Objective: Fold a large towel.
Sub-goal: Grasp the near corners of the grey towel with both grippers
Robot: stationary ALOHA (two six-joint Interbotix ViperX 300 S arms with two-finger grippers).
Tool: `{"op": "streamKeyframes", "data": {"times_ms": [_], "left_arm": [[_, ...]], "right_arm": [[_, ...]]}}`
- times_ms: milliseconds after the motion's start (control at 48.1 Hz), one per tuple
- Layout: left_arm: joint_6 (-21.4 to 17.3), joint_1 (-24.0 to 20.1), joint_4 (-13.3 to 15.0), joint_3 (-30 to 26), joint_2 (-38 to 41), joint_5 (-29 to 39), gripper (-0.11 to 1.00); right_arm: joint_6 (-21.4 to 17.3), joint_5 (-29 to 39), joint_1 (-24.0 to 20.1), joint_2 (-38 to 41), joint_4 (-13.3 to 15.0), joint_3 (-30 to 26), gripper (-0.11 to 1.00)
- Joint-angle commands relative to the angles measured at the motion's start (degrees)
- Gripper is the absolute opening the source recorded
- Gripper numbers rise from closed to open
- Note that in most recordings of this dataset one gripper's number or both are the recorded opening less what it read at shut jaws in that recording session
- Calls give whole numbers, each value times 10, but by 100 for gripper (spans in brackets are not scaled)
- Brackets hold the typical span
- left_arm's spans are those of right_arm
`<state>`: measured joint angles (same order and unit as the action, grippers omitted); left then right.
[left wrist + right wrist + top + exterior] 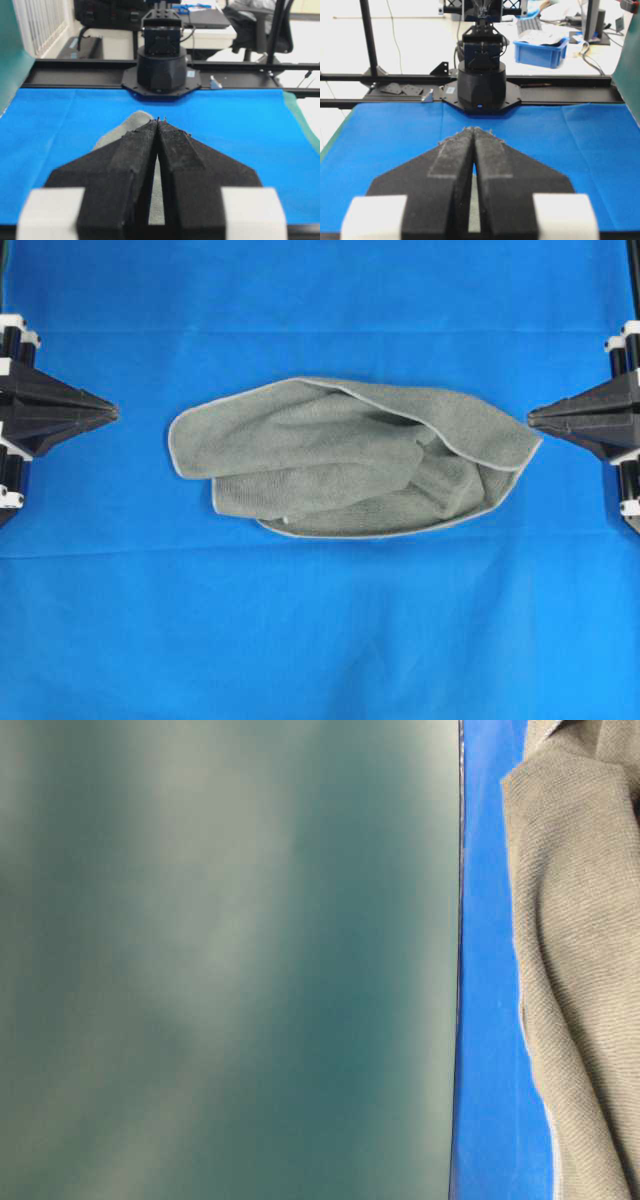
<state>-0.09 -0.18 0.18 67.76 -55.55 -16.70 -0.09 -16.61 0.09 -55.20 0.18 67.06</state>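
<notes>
The grey-green towel (350, 455) lies crumpled in a loose oval heap on the blue sheet at the middle of the overhead view, its pale stitched edge curling over the top fold. It also shows in the table-level view (585, 960) and in the left wrist view (127, 127). My left gripper (115, 413) is shut and empty, a short way left of the towel's left end. My right gripper (530, 419) is shut and empty, its tip high above the table. Both show shut in the wrist views: left (159, 121), right (473, 129).
The blue sheet (320, 630) covers most of the table. A dark green panel (220, 960) fills most of the table-level view. Each wrist view shows the opposite arm's black base (161, 70) (481, 85) at the table's far edge.
</notes>
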Motion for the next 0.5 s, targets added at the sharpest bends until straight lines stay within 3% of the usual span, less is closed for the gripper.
{"op": "streamKeyframes", "data": {"times_ms": [0, 208, 333, 478], "left_arm": [[11, 0, 25, -19, 17, 32, 0], [38, -3, 25, -24, 56, 98, 0], [62, -14, 25, -22, 92, 117, 0], [88, -42, 25, -22, 152, 125, 0]], "right_arm": [[-3, 3, 0, 9, -3, -12, 0], [-18, 168, 0, 26, -5, -55, 0], [-50, 257, 4, 40, -6, -65, 0], [-99, 316, 12, 62, -6, -62, 0]]}}
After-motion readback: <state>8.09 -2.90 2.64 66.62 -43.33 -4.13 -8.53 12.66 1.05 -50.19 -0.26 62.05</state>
